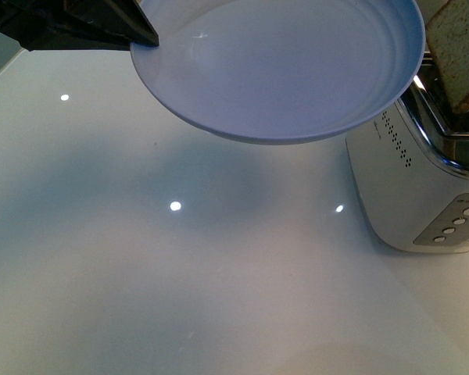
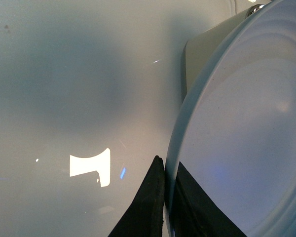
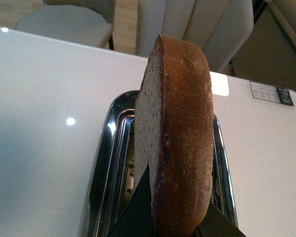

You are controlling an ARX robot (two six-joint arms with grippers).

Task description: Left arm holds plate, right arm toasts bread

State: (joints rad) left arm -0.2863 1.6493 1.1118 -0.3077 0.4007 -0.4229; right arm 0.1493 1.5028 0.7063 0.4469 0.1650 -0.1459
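The pale blue-grey plate (image 1: 289, 62) hangs in the air, tilted, over the white table. My left gripper (image 1: 144, 35) is shut on its rim at the upper left. In the left wrist view the plate (image 2: 246, 138) fills one side, with the rim pinched between the black fingers (image 2: 148, 207) of the left gripper (image 2: 166, 185). The bread (image 1: 457, 51), a brown-crusted slice, stands on edge above the toaster (image 1: 430, 180). My right gripper (image 3: 177, 217) is shut on the bread (image 3: 180, 133), held edge-on directly over the toaster's chrome slots (image 3: 121, 163). The right gripper is out of the front view.
The white toaster has a perforated side and a row of buttons (image 1: 457, 223) facing the front. The glossy white table (image 1: 180, 273) reflects ceiling lights. Chairs (image 3: 69, 22) stand beyond the table's far edge.
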